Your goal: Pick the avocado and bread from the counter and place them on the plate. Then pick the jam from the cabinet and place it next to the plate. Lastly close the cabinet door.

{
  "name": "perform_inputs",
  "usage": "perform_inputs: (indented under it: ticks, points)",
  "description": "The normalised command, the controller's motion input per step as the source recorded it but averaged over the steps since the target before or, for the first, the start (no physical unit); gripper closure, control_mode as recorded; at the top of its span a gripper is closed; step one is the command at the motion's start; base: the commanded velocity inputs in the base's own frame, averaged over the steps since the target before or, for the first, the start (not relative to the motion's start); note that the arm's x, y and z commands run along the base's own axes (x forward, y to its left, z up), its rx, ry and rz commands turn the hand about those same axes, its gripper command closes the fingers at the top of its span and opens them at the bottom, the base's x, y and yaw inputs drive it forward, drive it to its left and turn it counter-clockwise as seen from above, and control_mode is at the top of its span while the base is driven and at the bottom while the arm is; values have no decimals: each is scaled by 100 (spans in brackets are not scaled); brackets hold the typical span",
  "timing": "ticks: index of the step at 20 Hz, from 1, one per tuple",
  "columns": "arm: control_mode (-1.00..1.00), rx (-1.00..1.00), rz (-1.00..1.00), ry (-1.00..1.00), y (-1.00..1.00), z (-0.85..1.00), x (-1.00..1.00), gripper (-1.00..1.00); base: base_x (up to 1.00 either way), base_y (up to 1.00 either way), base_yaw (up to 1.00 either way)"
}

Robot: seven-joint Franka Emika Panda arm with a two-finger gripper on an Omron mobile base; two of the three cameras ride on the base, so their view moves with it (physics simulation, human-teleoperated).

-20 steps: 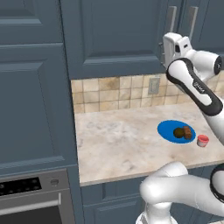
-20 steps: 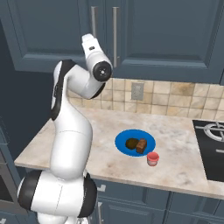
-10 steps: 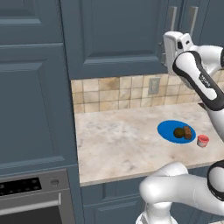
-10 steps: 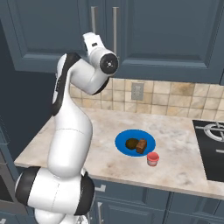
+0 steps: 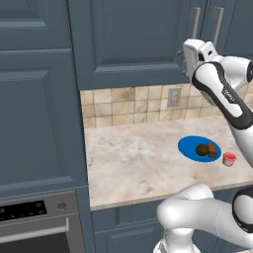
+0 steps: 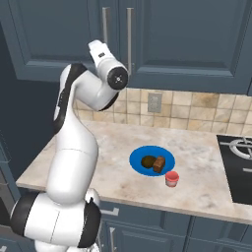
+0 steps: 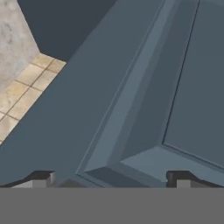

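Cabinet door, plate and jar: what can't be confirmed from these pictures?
- Contact between gripper and cabinet door: hand view shows open tips near the panel, touching unclear.
- Left door handle: lower part hidden behind the arm's hand, right base view.
- Jam label: too small.
- Bread touching avocado: too small.

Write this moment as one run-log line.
avocado, bread: on plate | jam: beside plate | cabinet door: shut | gripper: open, empty
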Motion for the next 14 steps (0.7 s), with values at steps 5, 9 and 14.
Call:
perform_inputs:
  ticks: [5, 9, 14]
  points:
    - [-100, -7, 3, -4, -10, 0, -2, -100, 0, 0, 0]
    - [-100, -12, 7, -9, -37, -1, 0, -100, 0, 0, 0]
    - [-100, -21, 8, -10, -56, -20, 0, -100, 0, 0, 0]
